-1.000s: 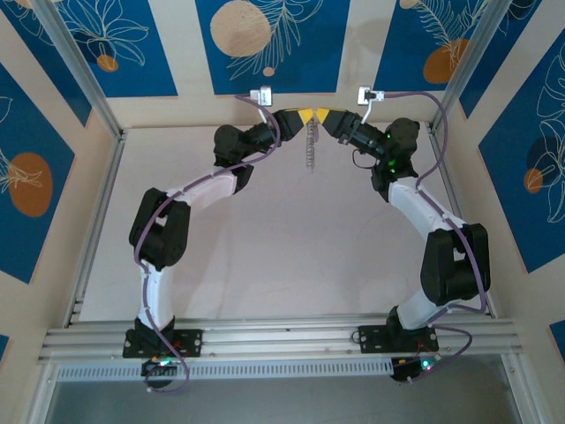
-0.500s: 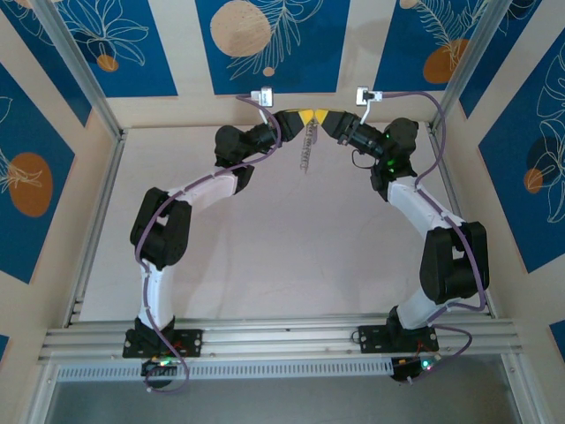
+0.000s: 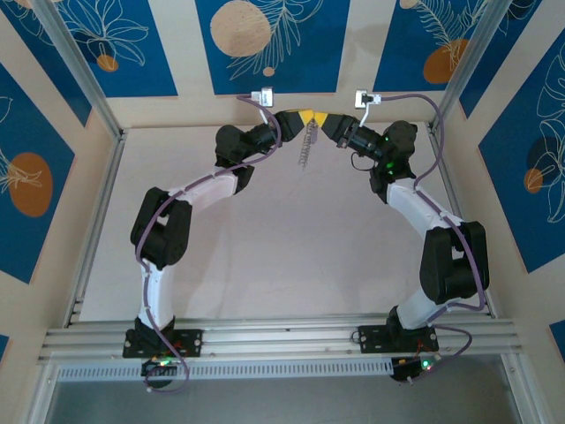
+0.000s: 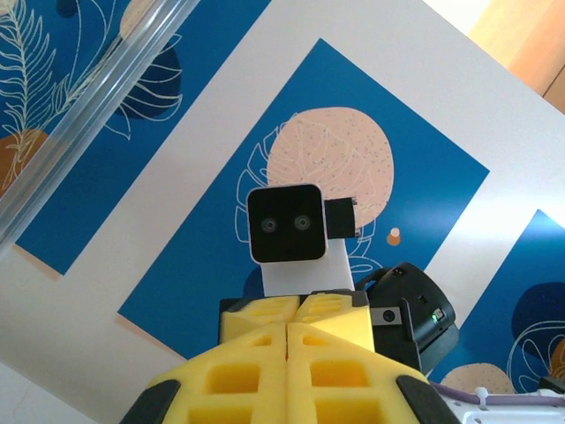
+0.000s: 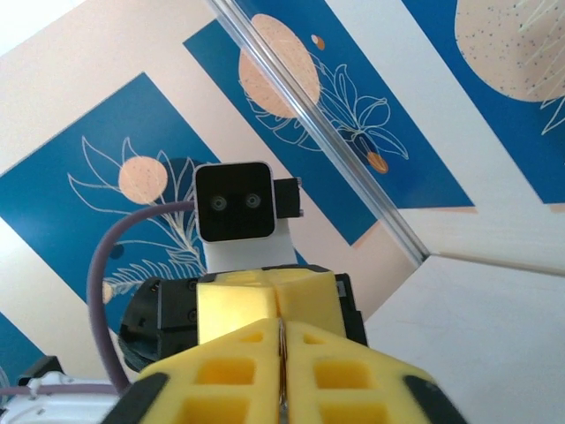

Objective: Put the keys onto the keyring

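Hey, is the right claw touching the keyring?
Touching. The right wrist view shows the keyring, a thin wire, pinched between the shut yellow pads of the right claw; from above, its silver coil hangs just below.

you see bright yellow foam on the jaws of the left gripper [image 4: 287, 375] and the right gripper [image 5: 281, 375], with black behind it. the keyring [image 3: 306, 146] reads silver-grey. the arms [image 3: 415, 208] are black and white, with lilac cables [image 3: 210, 182] and small green lights. the wrist cameras [image 4: 284, 226] are white with black faces. the worktop [image 3: 282, 247] is pale pinkish beige. the wall panels [image 3: 291, 53] are deep blue with speckled peach discs, orange spots and white line-drawn leaves, bordered in cream.
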Robot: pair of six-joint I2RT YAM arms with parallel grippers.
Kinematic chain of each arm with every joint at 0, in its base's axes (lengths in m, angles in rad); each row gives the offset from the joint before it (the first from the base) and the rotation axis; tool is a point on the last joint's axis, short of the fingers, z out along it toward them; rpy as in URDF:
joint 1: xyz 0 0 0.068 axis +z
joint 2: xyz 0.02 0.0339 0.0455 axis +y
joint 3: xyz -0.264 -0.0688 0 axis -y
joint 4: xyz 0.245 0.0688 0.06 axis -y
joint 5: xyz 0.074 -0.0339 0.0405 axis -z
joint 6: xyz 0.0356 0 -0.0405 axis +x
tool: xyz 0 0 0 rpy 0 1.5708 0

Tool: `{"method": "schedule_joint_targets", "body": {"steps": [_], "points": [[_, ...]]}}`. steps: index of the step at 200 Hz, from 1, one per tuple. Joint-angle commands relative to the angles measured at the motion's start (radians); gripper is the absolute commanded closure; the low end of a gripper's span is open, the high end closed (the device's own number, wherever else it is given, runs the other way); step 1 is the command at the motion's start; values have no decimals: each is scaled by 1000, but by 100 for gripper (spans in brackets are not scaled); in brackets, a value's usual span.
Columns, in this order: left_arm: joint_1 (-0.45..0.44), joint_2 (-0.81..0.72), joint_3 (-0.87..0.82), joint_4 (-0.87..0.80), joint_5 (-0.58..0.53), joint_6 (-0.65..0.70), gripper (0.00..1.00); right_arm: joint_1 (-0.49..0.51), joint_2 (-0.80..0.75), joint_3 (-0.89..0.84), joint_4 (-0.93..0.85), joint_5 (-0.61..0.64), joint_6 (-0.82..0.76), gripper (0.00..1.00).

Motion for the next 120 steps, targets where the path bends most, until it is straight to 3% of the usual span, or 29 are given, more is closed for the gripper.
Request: {"method": "schedule_joint_targets", "body": {"steps": [1,42,62,120], "points": [[-13,-6,41,75,12,-7,100,3,-9,-5,-5,-12,-4,100],[-3,-2,53,66,29,-9,100,-33,-14,37,-82,-48,-38,100],[19,-9,53,68,45,-13,86,-56,-14,91,-172,-102,-86,100],[81,-11,93,-4,170,23,66,-74,7,278,-545,-239,-330,100]]}}
